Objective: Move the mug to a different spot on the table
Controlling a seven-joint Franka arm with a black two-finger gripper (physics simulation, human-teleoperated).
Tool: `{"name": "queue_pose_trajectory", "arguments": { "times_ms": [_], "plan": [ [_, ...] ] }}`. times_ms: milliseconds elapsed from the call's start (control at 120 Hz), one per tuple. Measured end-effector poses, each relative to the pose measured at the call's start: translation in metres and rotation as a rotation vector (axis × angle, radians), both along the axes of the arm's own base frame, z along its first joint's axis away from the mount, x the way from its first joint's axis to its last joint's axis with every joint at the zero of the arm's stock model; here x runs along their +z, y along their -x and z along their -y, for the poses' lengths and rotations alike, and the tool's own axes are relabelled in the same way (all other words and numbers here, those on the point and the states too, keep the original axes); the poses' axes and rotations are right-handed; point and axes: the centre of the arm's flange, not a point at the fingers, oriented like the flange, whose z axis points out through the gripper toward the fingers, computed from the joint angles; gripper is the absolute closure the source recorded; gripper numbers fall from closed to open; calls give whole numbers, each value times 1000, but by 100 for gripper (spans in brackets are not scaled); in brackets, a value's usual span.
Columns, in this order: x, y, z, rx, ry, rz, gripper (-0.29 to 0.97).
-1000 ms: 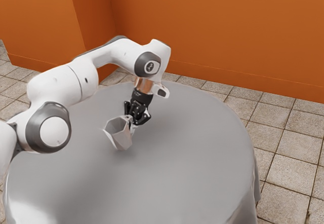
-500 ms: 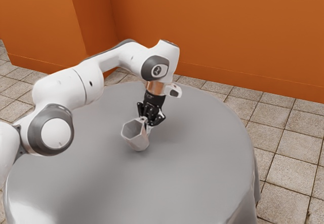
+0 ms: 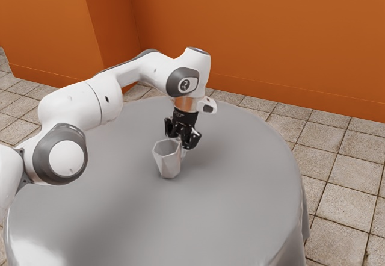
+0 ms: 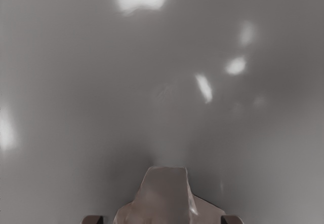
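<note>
exterior view: black end effector [image 3: 182,142] stands open beside faceted grey mug [image 3: 168,161], glossy table [image 3: 240,206] below.

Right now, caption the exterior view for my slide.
Black end effector stands open beside the faceted grey mug near the round grey table's middle.

Orange walls [image 3: 271,31] enclose a tiled floor [image 3: 344,182] and grey table [image 3: 240,209].
</note>
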Motion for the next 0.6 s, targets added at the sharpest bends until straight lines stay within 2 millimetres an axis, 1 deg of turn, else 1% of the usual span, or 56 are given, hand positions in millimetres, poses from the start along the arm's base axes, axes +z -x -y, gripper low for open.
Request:
{"name": "queue_pose_trajectory", "arguments": {
  "times_ms": [117,292,467,500,533,600],
  "plan": [
    [1,-2,-1,12,1,13,36],
    [4,-3,-3,30,4,28,31],
    [14,-8,-1,42,20,73,16],
    [24,-10,1,43,23,96,14],
    [40,-11,2,43,27,130,12],
    [85,-12,6,39,29,208,10]
  ]
}}
